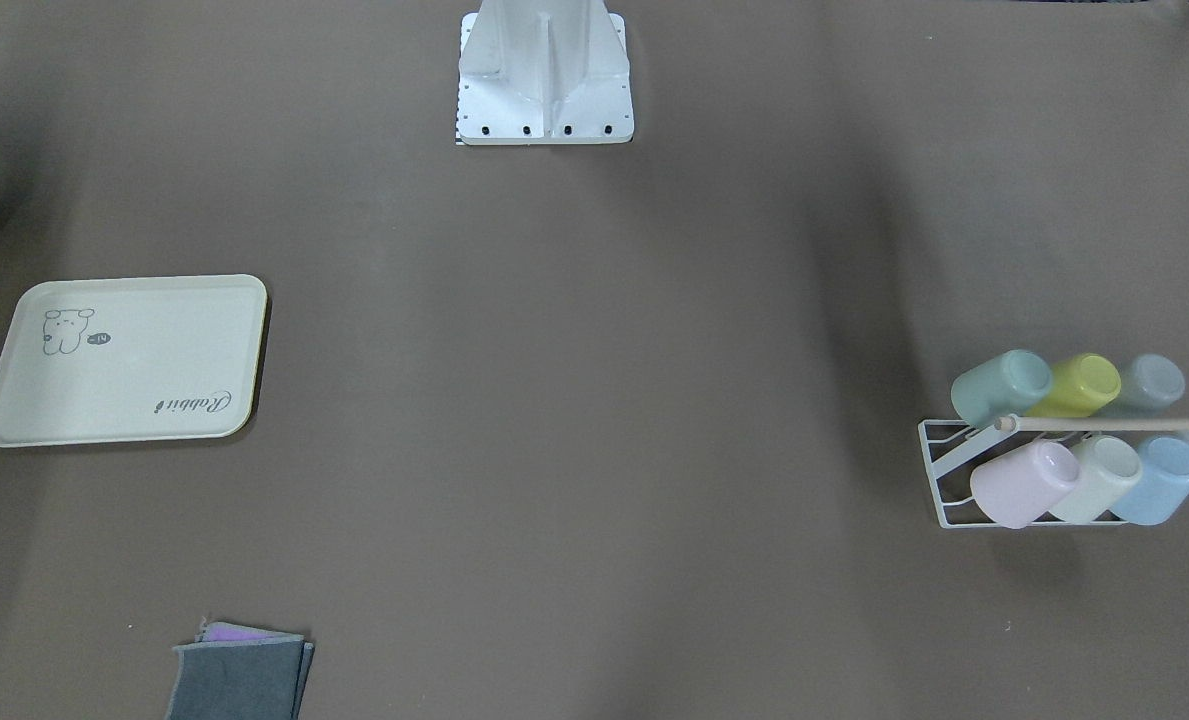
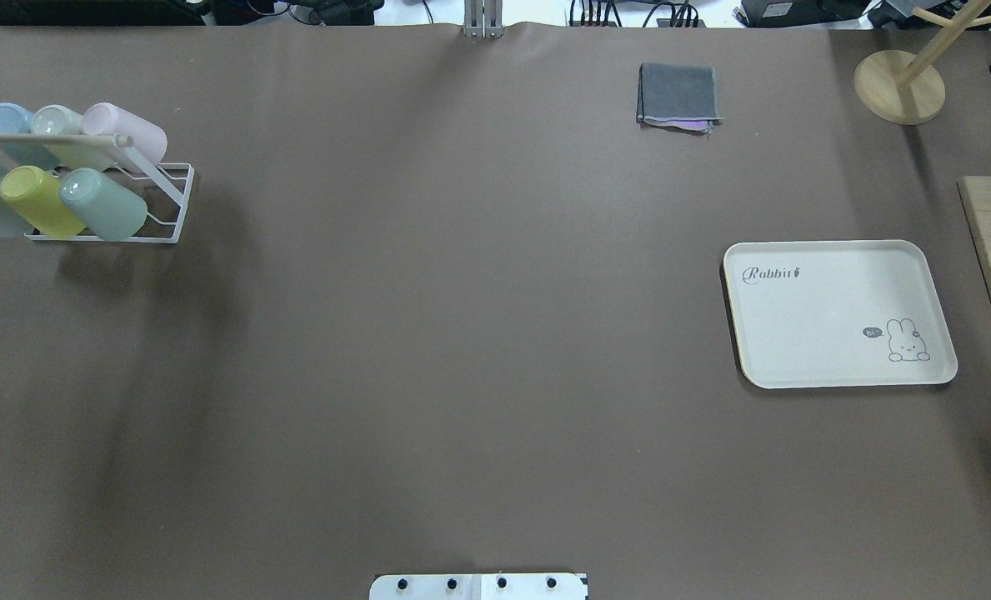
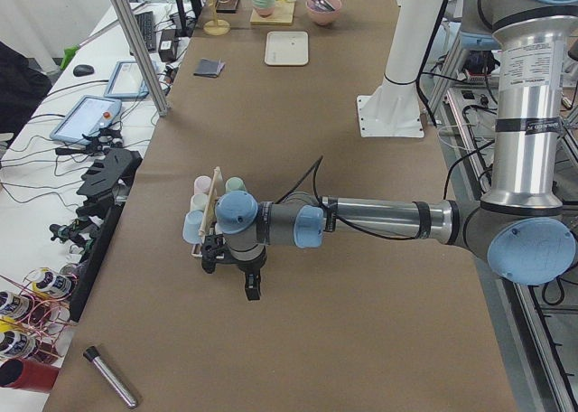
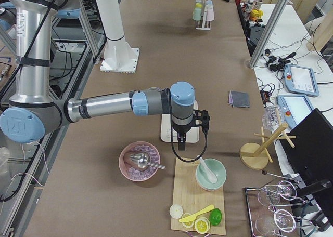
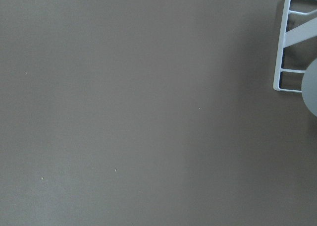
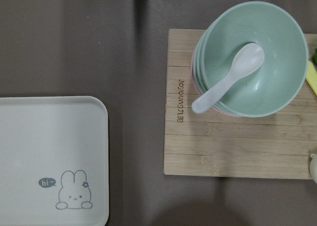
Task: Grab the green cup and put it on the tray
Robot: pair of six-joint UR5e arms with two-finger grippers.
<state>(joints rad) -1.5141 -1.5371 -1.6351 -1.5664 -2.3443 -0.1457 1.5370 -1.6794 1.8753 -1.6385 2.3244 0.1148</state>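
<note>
Brown table covering [image 2: 462, 333], overhead view. Nearest, right side: tray [image 2: 828, 333]. The right gripper [image 4: 179, 141] hangs above its outer end; cannot tell how its jaws stand. Farther, left side: wire rack [image 2: 180, 218]. The green cup [image 2: 103, 204] lies tilted in the rack's near row, at the end toward table centre, touching the yellow cup [image 2: 35, 200]. The left gripper [image 3: 252, 288] hangs beside the rack; its jaws are likewise unreadable. Farthest: folded grey cloth [image 2: 678, 93].

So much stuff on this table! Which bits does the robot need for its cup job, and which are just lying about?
Needed: mint-green plastic cup, in the white wire rack; cream rectangular tray.
Lying about: other pastel cups; folded grey cloth; wooden board; green bowl with white spoon.
</note>
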